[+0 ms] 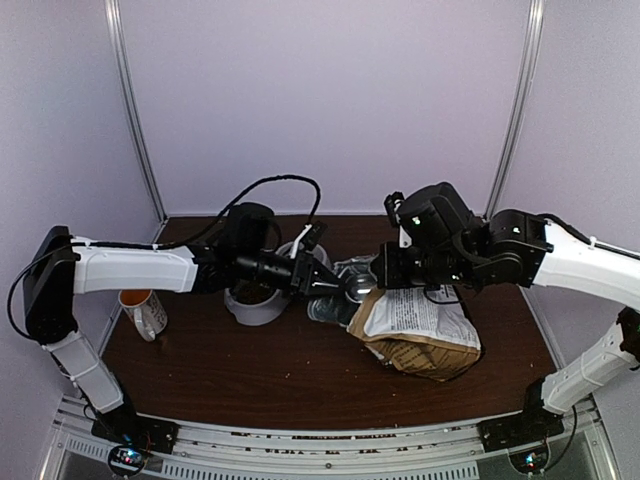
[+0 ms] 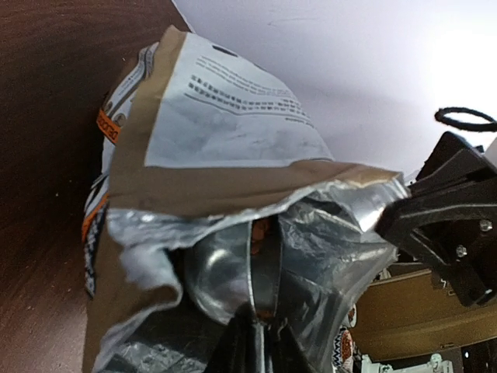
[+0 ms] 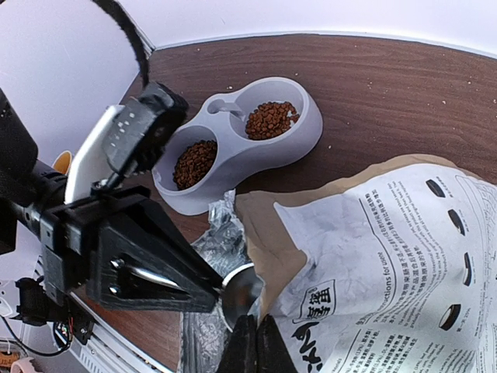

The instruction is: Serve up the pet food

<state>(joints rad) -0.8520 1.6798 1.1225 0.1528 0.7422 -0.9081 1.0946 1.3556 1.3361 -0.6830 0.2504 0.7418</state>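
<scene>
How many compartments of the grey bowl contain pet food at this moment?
2. Both hold pet food: the left compartment and the right compartment of the grey bowl, in the right wrist view. More food may be hidden inside the bag.

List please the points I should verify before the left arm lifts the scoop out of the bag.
1. Left gripper shut on the scoop handle: ok.
2. Right gripper pinching the bag lip, mouth held open: ok.
3. Scoop filled: cannot tell, foil hides most of its inside.
4. Double bowl upright beside the bag: ok.
5. Kibble lies in both compartments, room left below the rims: ok.
6. Mug standing apart from the bag-to-bowl path: ok.
</scene>
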